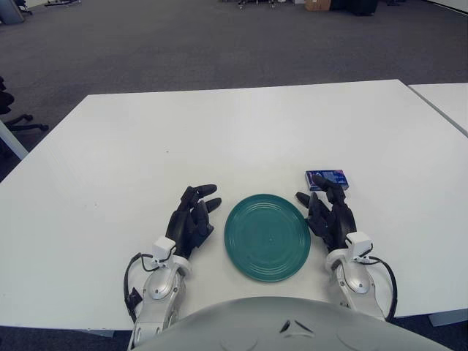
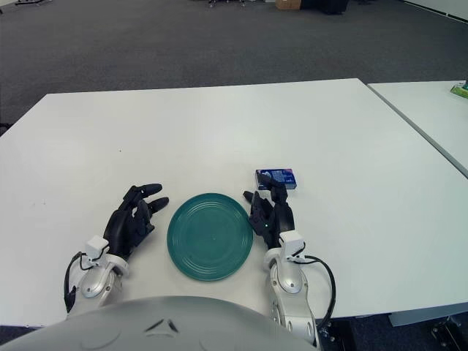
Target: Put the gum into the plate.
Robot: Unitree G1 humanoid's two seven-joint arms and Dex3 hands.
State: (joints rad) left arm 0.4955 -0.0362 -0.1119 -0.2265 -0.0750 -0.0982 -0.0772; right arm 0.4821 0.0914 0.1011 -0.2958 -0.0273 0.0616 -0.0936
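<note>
A round teal plate (image 1: 268, 236) lies near the table's front edge. A small blue gum pack (image 1: 326, 178) lies flat just beyond and right of the plate. My right hand (image 1: 328, 213) shows right of the plate, fingers relaxed and extended, with its fingertips reaching the near edge of the gum pack but not grasping it. My left hand (image 1: 193, 218) shows left of the plate, fingers loosely spread and holding nothing.
The white table (image 1: 219, 139) stretches far ahead and to both sides. A second white table (image 1: 446, 99) stands to the right across a narrow gap. Grey carpet and a black office chair (image 1: 11, 110) lie beyond on the left.
</note>
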